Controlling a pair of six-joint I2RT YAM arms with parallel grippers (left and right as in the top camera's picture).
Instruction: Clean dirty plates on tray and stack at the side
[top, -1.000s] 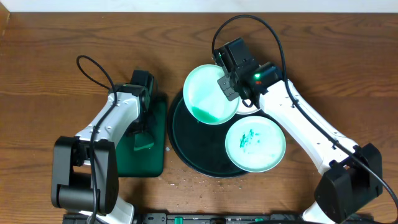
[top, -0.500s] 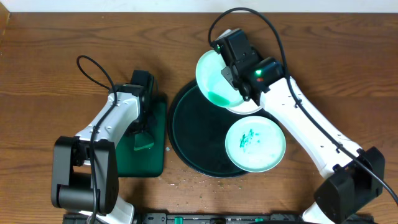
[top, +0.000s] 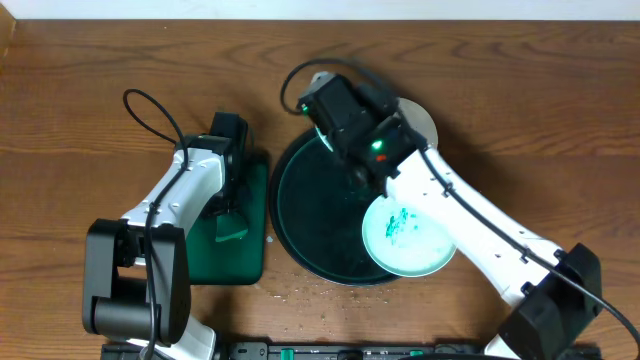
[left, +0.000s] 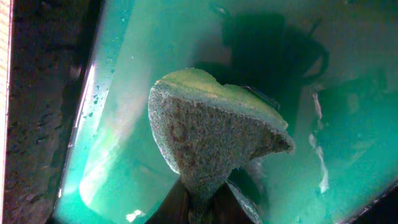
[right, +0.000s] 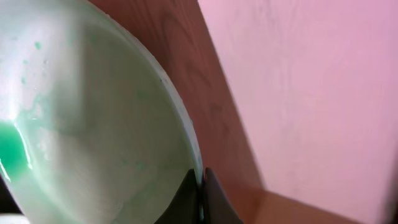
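Note:
My right gripper is shut on the rim of a white plate, held tipped steeply on edge with green liquid pooled at its low side. In the overhead view this gripper is above the back of the round black-green tray, and only a teal sliver of the held plate shows. A second plate with teal smears lies on the tray's front right. A third white plate lies at the tray's back right, half hidden by my arm. My left gripper is shut on a green sponge.
The left gripper and sponge hang over a rectangular dark green tray holding wet green liquid, left of the round tray. Small crumbs lie on the wood near the front edge.
My right arm has lifted the held plate over the tray's back and tipped it onto its edge, uncovering the white plate behind. The left arm has not moved.

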